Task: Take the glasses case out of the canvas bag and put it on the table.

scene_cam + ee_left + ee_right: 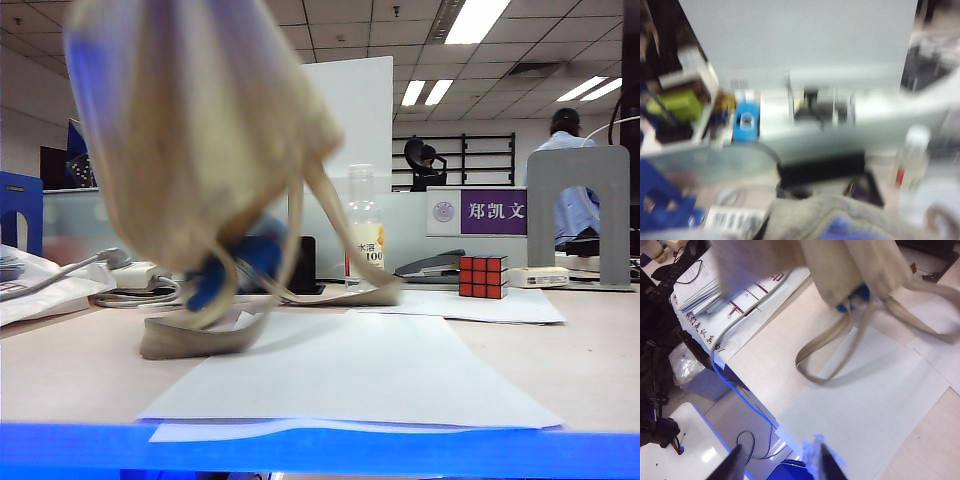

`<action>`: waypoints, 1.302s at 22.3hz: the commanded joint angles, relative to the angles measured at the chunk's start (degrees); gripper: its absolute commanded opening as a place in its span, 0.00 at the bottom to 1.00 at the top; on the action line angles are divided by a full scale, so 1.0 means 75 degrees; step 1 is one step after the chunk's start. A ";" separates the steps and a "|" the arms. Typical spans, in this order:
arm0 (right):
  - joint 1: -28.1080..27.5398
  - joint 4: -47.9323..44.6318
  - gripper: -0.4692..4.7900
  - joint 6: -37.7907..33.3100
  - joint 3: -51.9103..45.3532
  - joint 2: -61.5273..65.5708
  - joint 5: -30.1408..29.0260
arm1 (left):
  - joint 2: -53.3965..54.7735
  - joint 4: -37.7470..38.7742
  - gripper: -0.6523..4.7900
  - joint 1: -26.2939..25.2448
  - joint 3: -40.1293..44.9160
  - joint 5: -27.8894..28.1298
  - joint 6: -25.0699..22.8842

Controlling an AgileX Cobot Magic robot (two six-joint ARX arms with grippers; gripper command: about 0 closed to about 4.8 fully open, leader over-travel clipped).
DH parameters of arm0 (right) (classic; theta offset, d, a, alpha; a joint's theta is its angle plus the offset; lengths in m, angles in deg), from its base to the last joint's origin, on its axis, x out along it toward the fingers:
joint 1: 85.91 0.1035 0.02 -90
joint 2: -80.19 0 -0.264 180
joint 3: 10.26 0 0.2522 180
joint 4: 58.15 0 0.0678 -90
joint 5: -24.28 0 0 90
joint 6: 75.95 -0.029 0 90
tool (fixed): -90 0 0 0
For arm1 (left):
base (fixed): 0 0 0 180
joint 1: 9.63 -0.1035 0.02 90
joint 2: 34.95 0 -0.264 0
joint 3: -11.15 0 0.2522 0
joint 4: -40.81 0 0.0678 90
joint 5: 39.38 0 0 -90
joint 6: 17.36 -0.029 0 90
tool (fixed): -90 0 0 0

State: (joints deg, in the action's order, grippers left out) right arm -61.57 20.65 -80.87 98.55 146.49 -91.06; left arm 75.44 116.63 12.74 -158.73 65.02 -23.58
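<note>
The canvas bag [205, 130] hangs in the air over the left part of the desk [90, 370], mouth downward, blurred. Its long straps [215, 325] trail down and their ends lie curled on the desk top, just at the edge of the white paper sheets [350, 375].

The glasses case [240, 262] shows as a blue shape poking out of the bag's lower opening, between the hanging straps and close above the desk; whether it touches the surface I cannot tell. From the right wrist view the same blue case [854, 299] peeks from under the cloth [840, 265].

The left pincer is not visible in any view. The left wrist view shows bunched beige cloth [810, 217] with a blue patch in it only along its bottom edge, below a blurred desk scene, so the fingers sit hidden in the bag's top; going by how it reads, they are pressed together, most likely on the cloth, though the grip itself is hidden.

The right pincer [782, 462] hovers well apart from the bag, out over the desk's front edge with the floor below it. Its two dark fingers [732, 465] stand apart with nothing between them. The case lies far from this pincer, across the paper.

Further back on the desk stand a clear bottle [363, 225] and, to the right, a red-and-orange puzzle cube [483, 276] on another sheet, beside a dark stapler [430, 266].
</note>
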 commanded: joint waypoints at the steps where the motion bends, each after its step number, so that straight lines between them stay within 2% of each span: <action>1: 0.0000 -0.0064 0.45 0.0029 0.0026 -0.0035 -0.0038 | -0.0242 -0.0353 0.11 -0.0012 -0.0140 0.0839 -0.0455; 4: -0.0003 -0.0061 0.45 0.0029 0.0026 -0.0064 -0.0041 | -0.0373 -0.0495 0.11 -0.0012 -0.0140 0.1384 -0.0627; 12: 0.0009 0.0000 0.45 0.0029 0.0026 -0.0090 -0.0230 | -0.0848 -0.0796 0.11 -0.0382 -0.0149 0.1463 -0.0382; 14: 0.0009 0.0015 0.45 0.0029 0.0026 -0.0154 -0.0236 | -0.0889 -0.0682 0.11 -0.0586 -0.0149 0.1515 -0.0085; 16: 0.0009 0.0009 0.45 0.0041 0.0026 -0.0221 -0.0236 | -0.0953 -0.0629 0.11 -0.0935 -0.0149 0.1005 0.0702; 19: 0.0006 -0.0044 0.45 0.0079 0.0026 -0.0373 -0.0227 | -0.1221 -0.0968 0.11 -0.1868 -0.0149 -0.0239 0.1886; 20: 0.0006 -0.0050 0.45 0.0093 0.0026 -0.0449 -0.0204 | -0.1282 -0.1032 0.11 -0.1964 -0.0149 -0.0201 0.1786; 21: 0.0000 -0.0099 0.45 0.0114 0.0026 -0.0600 -0.0192 | -0.1390 -0.1148 0.11 -0.2069 -0.0149 -0.0210 0.1247; 22: 0.0000 -0.0140 0.45 0.0122 0.0026 -0.0679 -0.0187 | -0.1408 -0.1212 0.11 -0.2130 -0.0149 -0.0213 0.1169; 24: 0.0000 -0.0178 0.45 0.0122 0.0026 -0.0839 -0.0181 | -0.1489 -0.1649 0.11 -0.2556 -0.0146 -0.0612 0.1524; 25: -0.0006 -0.0157 0.45 0.0131 0.0026 -0.0895 -0.0178 | -0.1501 -0.2055 0.11 -0.2876 -0.0146 -0.1020 0.2148; 26: -0.0006 -0.0137 0.45 0.0166 0.0026 -0.0912 -0.0181 | -0.1501 -0.2183 0.11 -0.3002 -0.0146 -0.1244 0.2355; 28: -0.0003 -0.0073 0.45 0.0300 0.0026 -0.1014 -0.0181 | -0.1475 -0.2020 0.11 -0.3206 -0.0090 -0.1317 0.2311; 29: -0.0003 -0.0085 0.45 0.0306 0.0026 -0.1093 -0.0184 | -0.1448 -0.1749 0.11 -0.3276 -0.0020 -0.1443 0.2637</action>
State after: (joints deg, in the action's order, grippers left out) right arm -61.59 20.52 -79.06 98.53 139.15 -92.37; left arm 64.62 103.06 -11.26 -159.16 55.03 -6.18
